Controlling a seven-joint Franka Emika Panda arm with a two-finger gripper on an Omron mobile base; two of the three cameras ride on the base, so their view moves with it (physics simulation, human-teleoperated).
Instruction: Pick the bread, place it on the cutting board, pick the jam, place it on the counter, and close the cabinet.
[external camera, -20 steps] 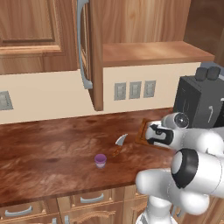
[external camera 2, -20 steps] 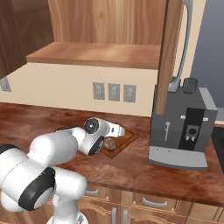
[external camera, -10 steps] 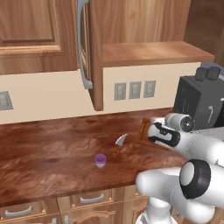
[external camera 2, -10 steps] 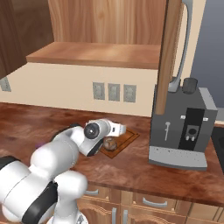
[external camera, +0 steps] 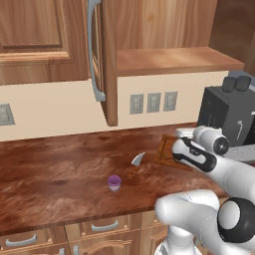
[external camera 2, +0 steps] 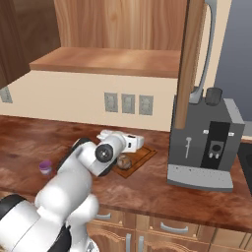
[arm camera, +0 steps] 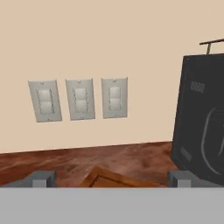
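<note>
We see the bread on the cutting board toward the counter's back edge, below the gripper, whose jaws stand wide apart, holding nothing. The left base view shows the jam near the front edge.
</note>
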